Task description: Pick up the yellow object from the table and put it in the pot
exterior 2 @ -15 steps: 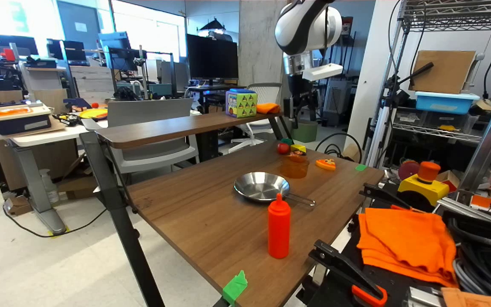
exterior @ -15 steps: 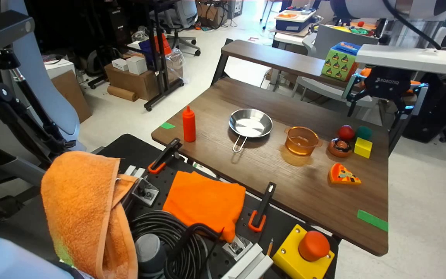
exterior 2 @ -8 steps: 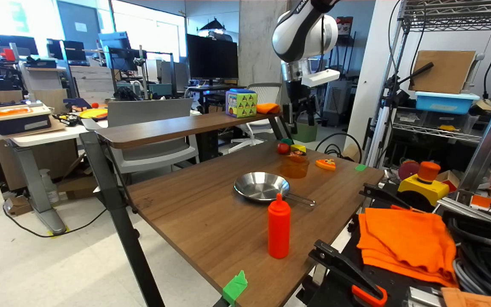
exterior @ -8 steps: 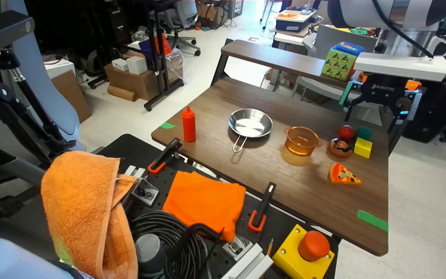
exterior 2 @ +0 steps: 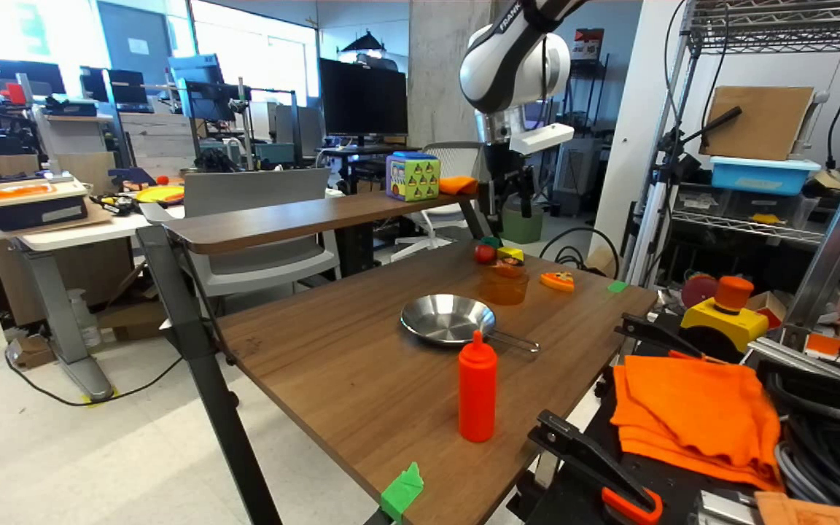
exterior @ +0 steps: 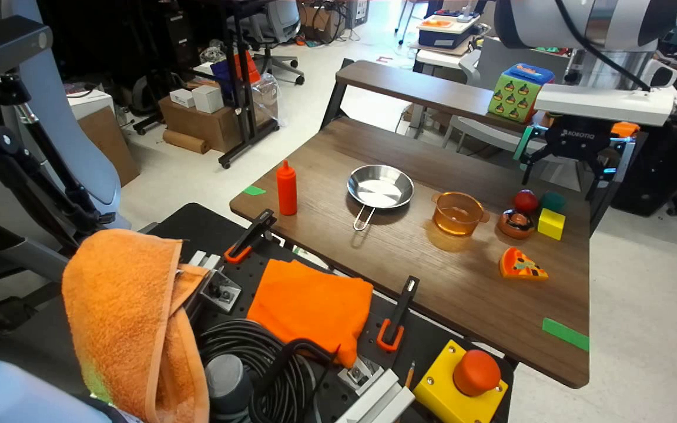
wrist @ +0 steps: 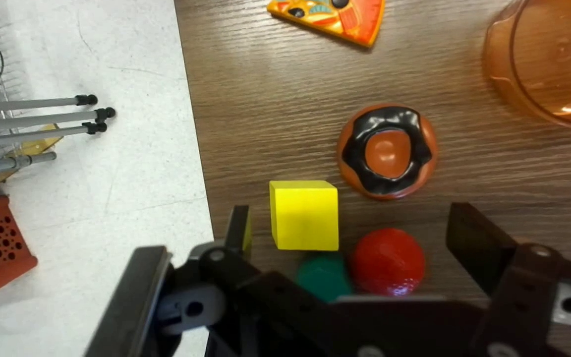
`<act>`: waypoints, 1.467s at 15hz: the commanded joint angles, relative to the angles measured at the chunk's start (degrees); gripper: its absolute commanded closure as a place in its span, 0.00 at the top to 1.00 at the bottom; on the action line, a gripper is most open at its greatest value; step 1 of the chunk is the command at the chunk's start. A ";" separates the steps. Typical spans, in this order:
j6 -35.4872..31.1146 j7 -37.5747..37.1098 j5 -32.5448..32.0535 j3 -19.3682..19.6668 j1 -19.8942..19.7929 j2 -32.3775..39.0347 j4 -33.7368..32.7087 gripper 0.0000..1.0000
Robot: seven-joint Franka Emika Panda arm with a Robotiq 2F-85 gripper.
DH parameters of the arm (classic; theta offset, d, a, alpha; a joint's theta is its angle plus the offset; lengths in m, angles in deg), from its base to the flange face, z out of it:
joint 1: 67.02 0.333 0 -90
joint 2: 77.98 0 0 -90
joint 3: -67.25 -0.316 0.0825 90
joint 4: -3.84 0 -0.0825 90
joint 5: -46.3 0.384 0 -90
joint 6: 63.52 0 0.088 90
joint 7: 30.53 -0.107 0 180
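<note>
The fingers (wrist: 479, 243) had come down a little closer to the worktop (exterior: 321, 182) over the last second, and they hung above it spread wide, holding nothing. From where I stood, the yellow cube (wrist: 308, 218) sat on the worktop close beside the toy doughnut (wrist: 418, 163), the red ball (wrist: 388, 262) and a green piece (wrist: 323, 275); whether it touched any of them I couldn't tell. Past the toy doughnut stood the amber two-handled pot (exterior: 455, 225), with the steel pan (exterior: 379, 197) farther along.

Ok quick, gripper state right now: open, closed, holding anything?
Gripper: open, jaws wide apart, holding nothing; the yellow cube is not gripped.
</note>
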 commanded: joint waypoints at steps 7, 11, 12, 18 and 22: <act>0.72 2.35 0.72 -1.01 -1.64 1.62 -3.89 1.00; 2.19 -1.08 2.49 -0.83 -1.89 2.11 -5.43 1.00; 2.39 -1.48 2.56 -0.81 -1.92 2.25 -5.73 1.00; 6.46 -1.31 2.94 -0.93 -2.34 3.62 -8.50 1.00; 9.79 -1.50 3.33 -1.02 -2.79 5.12 -11.41 1.00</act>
